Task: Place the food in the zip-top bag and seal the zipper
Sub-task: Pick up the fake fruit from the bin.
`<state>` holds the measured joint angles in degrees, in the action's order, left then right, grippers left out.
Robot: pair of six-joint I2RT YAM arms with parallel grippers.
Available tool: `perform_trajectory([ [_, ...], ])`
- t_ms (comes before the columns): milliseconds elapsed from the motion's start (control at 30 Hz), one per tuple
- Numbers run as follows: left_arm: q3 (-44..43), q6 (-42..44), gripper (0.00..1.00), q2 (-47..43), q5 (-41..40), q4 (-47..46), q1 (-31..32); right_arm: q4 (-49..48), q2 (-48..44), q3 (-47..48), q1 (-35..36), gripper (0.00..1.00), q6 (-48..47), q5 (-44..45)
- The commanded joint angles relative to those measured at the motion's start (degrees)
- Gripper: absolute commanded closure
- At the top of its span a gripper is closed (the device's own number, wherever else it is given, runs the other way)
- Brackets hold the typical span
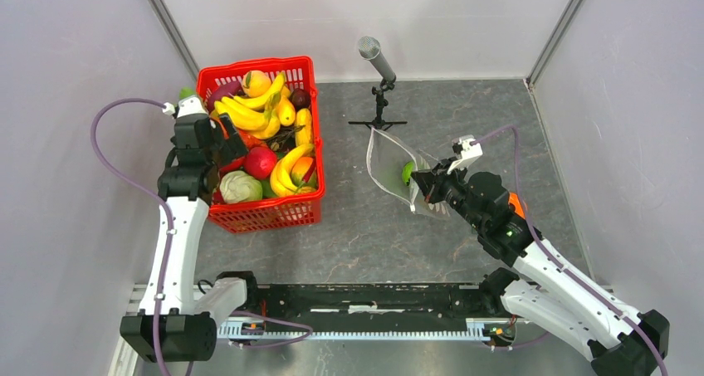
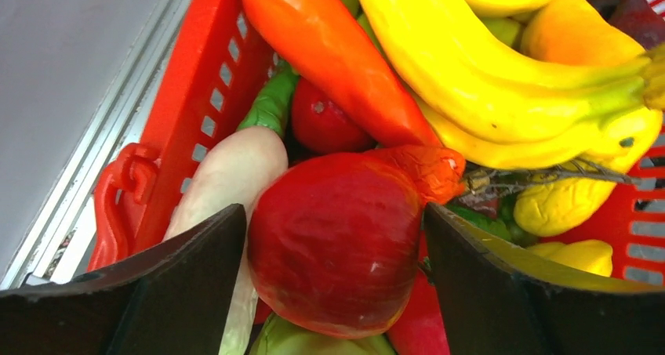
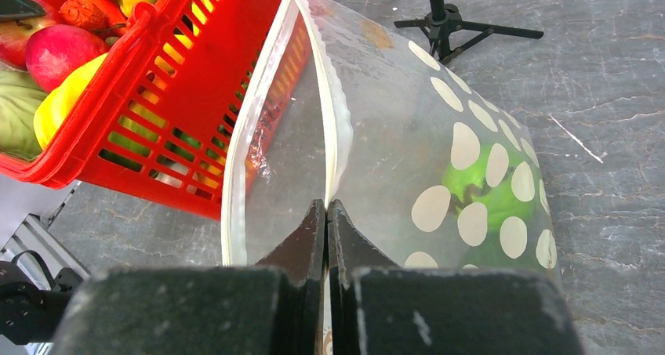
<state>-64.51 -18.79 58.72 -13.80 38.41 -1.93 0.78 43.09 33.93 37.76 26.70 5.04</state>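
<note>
The left gripper (image 2: 329, 241) hangs over the red basket (image 1: 270, 214), which sits toward the far left corner of the table (image 1: 374, 235) and is heaped with food (image 1: 266, 135). Its jaws stand wide apart with a dark red round piece (image 2: 333, 245) between them. Neither finger looks pressed home, so it has hold of nothing yet. The right gripper (image 3: 326, 214) is pinched fully together on one lip of the zip-top bag (image 3: 408, 128), beside the zipper (image 3: 235, 167), and props the mouth open toward the basket. The bag stands a little right of the table's middle, near a microphone stand (image 1: 378, 102), with one green piece (image 3: 470, 190) inside.

The red piece is probably light, hard and glossy — likely to squirt out of a shallow pinch, so the jaws should close across its widest part. Bananas (image 2: 486, 81) and an orange piece (image 2: 329, 49) crowd it, so a straight lift looks safest. The bag is thin and limp — held by a single lip, its mouth may sag, and the zipper strip is its firmest place to grip.
</note>
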Motion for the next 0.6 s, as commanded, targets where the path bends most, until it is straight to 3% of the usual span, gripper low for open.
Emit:
perform_trajectory([
  [0, 0.88, 0.73, 0.16, -2.3, 4.53, -0.63, -0.41, -0.94, 0.13, 1.55, 0.1, 1.0, -0.74, 0.7],
  [267, 1.36, 1.65, 0.37, -4.75, 1.8, -0.57, -0.38, -1.11, 0.37, 1.73, 0.12, 1.0, -0.62, 0.45],
  [567, -0.98, -0.96, 0.41, -9.27, 12.0, -5.16, -0.23, -1.83, 0.81, 1.23, 0.13, 1.0, 0.06, 0.11],
])
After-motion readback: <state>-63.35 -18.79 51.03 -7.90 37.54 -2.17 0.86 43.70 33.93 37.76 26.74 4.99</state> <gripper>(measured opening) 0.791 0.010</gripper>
